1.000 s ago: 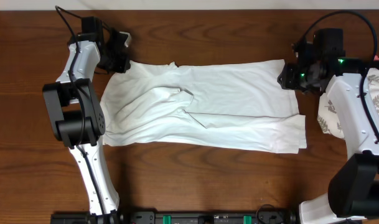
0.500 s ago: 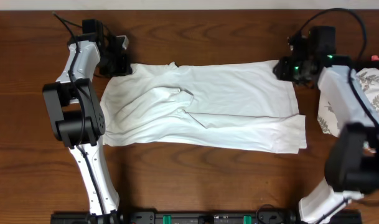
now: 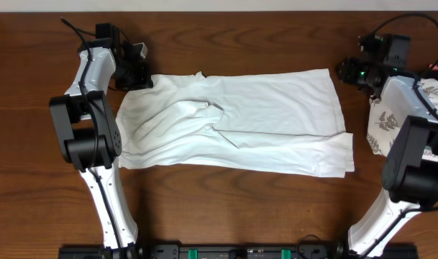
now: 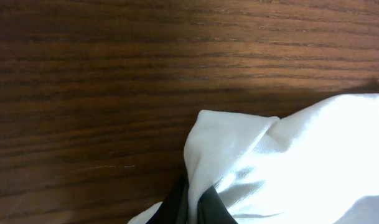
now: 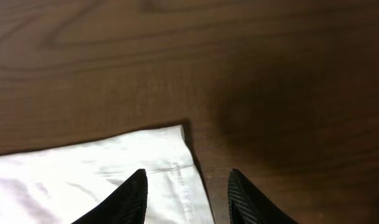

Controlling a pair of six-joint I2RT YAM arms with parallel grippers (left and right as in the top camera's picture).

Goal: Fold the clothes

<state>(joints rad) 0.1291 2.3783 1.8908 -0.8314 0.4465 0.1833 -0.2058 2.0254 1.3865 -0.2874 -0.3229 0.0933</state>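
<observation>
The white T-shirt (image 3: 233, 122) lies spread across the table, folded lengthwise, with a rumpled fold left of centre. No chest graphic shows. My left gripper (image 3: 136, 70) is at the shirt's far left corner and is shut on a pinch of its cloth (image 4: 220, 149); the dark fingertips (image 4: 198, 202) squeeze the fabric. My right gripper (image 3: 348, 70) is open just right of the shirt's far right corner. In the right wrist view the hemmed corner (image 5: 170, 155) lies between and below the spread fingers (image 5: 188, 196), not held.
A second cloth, white with a grey leaf pattern (image 3: 427, 115), lies at the right edge under the right arm. The arm bases stand at the front left (image 3: 114, 216) and front right (image 3: 391, 216). Bare wood table (image 3: 233, 208) surrounds the shirt.
My right gripper moved away from the shirt's far right corner and drew back to the right. The corner now lies flat. The left gripper has stayed at the far left corner.
</observation>
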